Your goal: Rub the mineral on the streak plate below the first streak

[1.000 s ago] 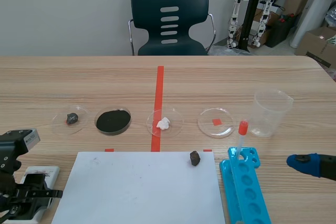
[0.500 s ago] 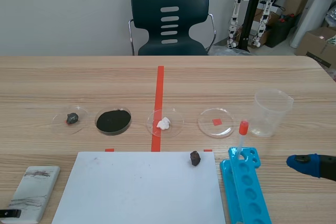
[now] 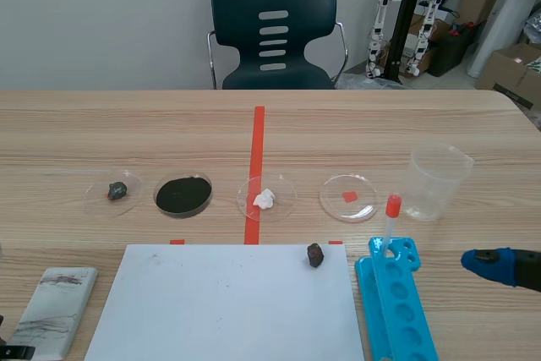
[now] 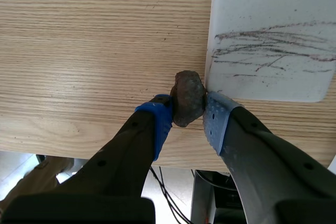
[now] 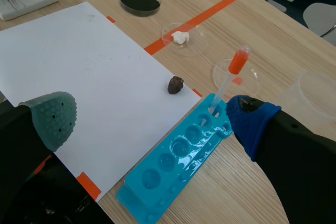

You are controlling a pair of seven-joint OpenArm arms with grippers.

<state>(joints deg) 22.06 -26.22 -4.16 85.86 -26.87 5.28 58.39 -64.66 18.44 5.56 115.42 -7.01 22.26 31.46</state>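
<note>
Scene view: the streak plate (image 3: 57,310) lay at the lower left, beside a white sheet (image 3: 224,302), with a row of dishes above them. Left wrist view: the left tool (image 4: 188,113) pinched the mineral (image 4: 188,97) at the plate's near edge, close to the tabletop's edge, with grey streaks (image 4: 273,51) just beyond. Right wrist view: the right tool (image 5: 151,118) stood spread over the sheet and a blue well tray (image 5: 178,156).

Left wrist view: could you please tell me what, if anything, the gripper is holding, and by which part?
The left gripper is shut on a small brown mineral, pinched across its lower sides between the pads, beside the streak plate.
</note>
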